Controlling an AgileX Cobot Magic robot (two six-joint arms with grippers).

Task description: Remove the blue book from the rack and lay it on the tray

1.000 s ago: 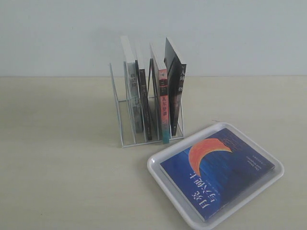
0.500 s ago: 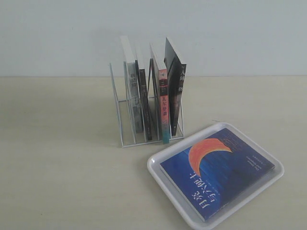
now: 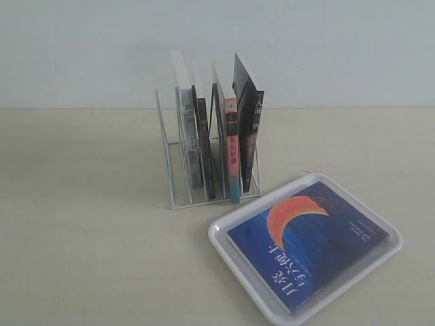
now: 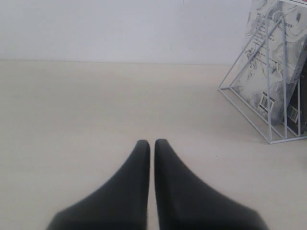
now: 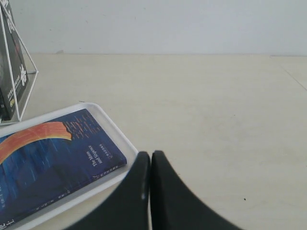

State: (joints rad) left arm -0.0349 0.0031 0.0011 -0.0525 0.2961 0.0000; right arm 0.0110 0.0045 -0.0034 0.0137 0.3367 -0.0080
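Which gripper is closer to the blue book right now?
Right. The right gripper sits just off the tray's rim beside the blue book; the left gripper is beyond the rack, book out of its view.

Small white lettering on the blue book (image 5: 53, 158), which lies in the tray (image 5: 121, 138) beside the rack (image 3: 182, 204), reads "The Moon and Sixpence". Large white Chinese characters fill the cover's front-left end. Spine characters on the shelved books (image 3: 231, 139) are too small to read.
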